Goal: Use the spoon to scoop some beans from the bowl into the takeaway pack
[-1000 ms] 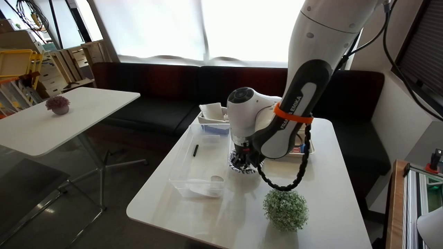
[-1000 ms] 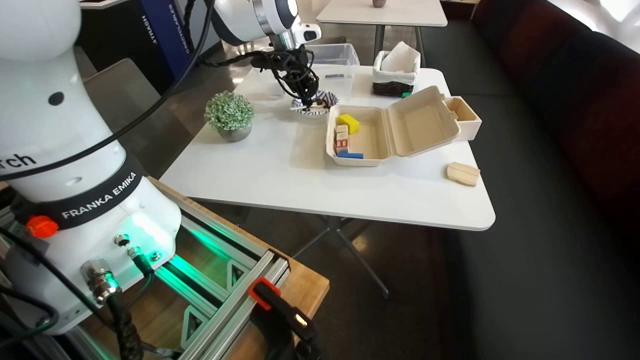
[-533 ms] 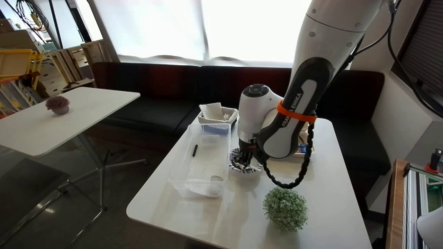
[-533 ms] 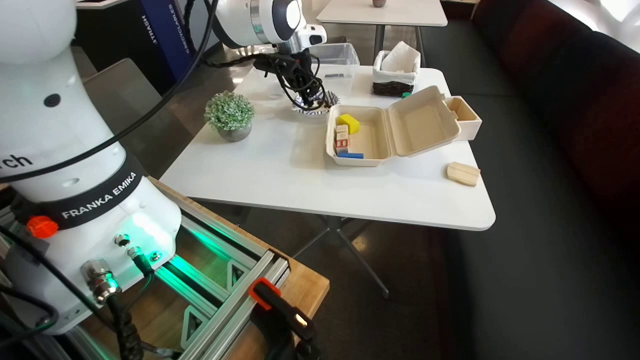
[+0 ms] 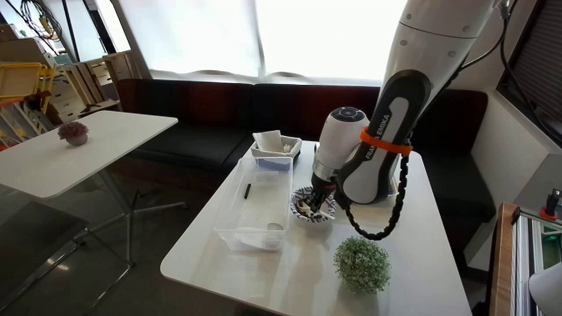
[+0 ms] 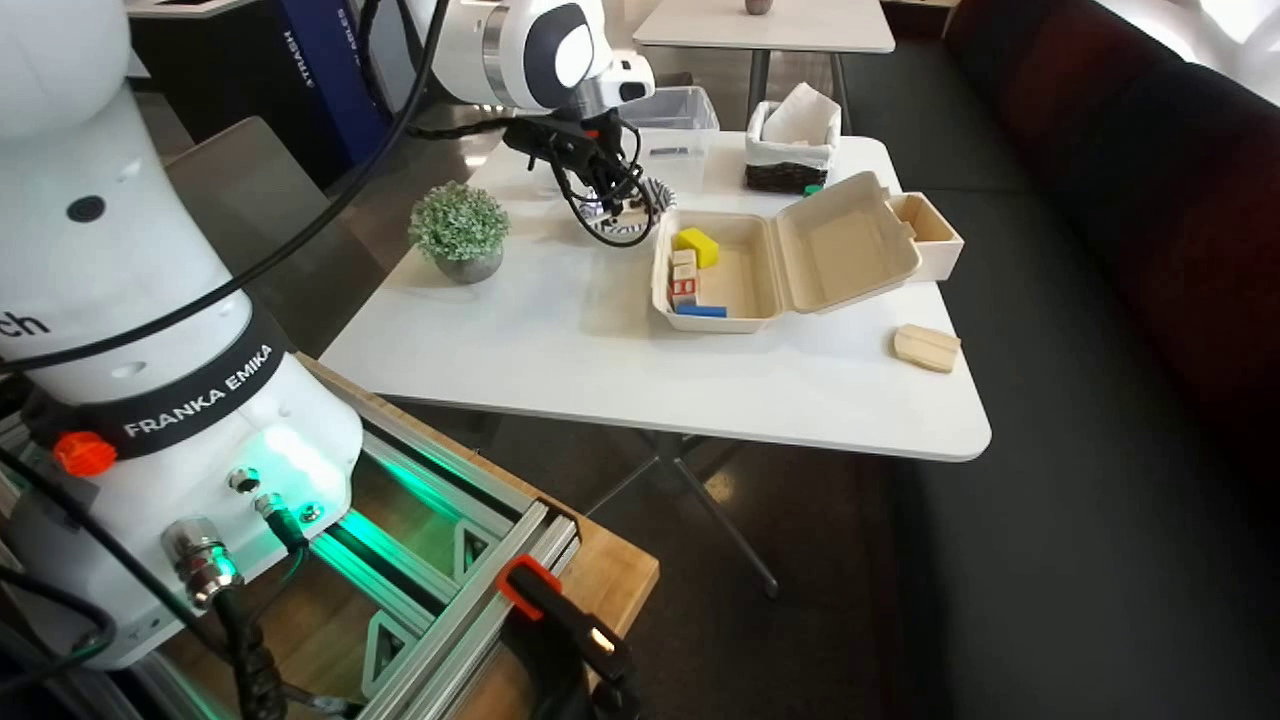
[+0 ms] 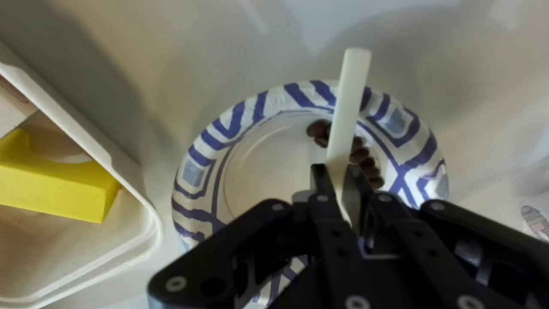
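Inside the shallow round blue-and-white bowl (image 7: 266, 167), brown oval beans (image 7: 366, 162) showed on both sides of a slim white spoon (image 7: 348, 103). The black end effector (image 7: 336, 174) had its narrow tips pinched on it; the scooping end I couldn't see. I feared that thin stick twisting, shedding beans short of the open-lidded beige takeaway pack (image 6: 800, 250) just beside. Farther along the white surface (image 6: 520, 345) sat a white-lined basket (image 6: 790, 157); beyond ran a black padded bench (image 5: 197, 140).

In the wrist view we have beans (image 7: 361, 155) in the bowl (image 7: 266, 167), the spoon (image 7: 346, 111) over it, and the takeaway pack (image 7: 51, 253) to the left.
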Action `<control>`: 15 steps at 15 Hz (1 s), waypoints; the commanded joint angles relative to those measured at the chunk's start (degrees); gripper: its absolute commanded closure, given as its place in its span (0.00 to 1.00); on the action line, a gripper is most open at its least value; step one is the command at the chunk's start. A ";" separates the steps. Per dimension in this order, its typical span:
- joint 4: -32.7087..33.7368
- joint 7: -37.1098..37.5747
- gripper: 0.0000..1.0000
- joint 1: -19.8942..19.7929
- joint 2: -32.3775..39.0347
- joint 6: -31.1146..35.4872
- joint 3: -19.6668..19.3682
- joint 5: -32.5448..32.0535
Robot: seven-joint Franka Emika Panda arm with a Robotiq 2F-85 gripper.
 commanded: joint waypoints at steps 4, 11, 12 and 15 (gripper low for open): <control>-6.25 -4.71 0.97 -4.21 -3.72 3.88 4.26 4.03; -11.07 -4.91 0.97 -2.39 -8.49 4.35 2.29 4.92; -11.75 -4.77 0.97 -2.10 -9.12 4.37 1.93 5.06; -14.26 -3.67 0.97 -0.83 -11.96 3.72 0.46 6.40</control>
